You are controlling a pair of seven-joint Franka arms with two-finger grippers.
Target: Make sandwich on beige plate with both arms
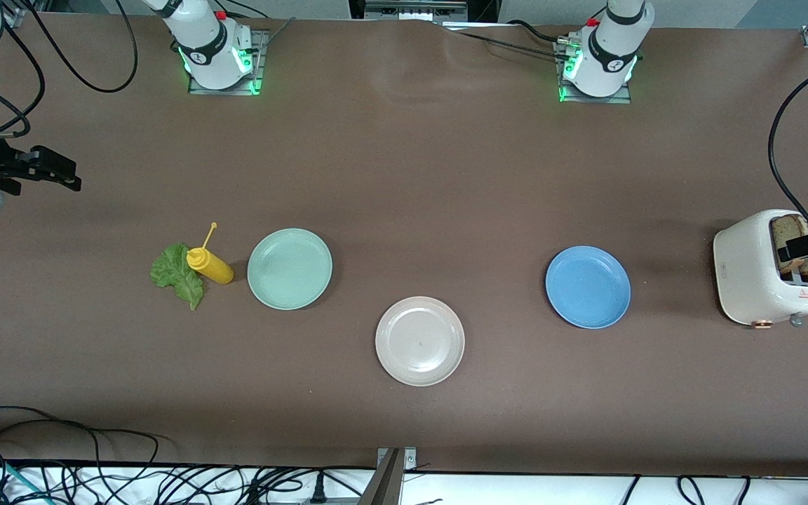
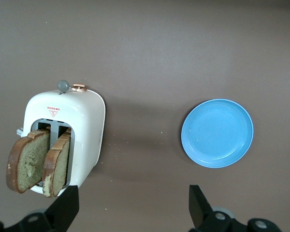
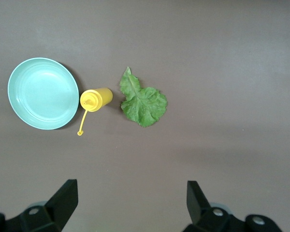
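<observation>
Plates: three, namely one beige plate (image 1: 420, 341), one mint green plate (image 1: 290, 268), one blue plate (image 1: 588, 286). Bread slices (image 2: 37, 162): two. Toaster (image 1: 762, 270): one. Lettuce leaf (image 1: 177, 274): one. Yellow squeeze bottle (image 1: 210, 265): one.

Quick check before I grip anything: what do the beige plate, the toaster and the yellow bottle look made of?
Beige plate: probably matte plastic or melamine, given its even colour and soft sheen; ceramic can't be excluded.
Toaster: glossy white shell, plastic or enamelled metal, with a metallic-looking knob.
Yellow bottle: looks like soft squeeze plastic, opaque, with a thin nozzle.
</observation>
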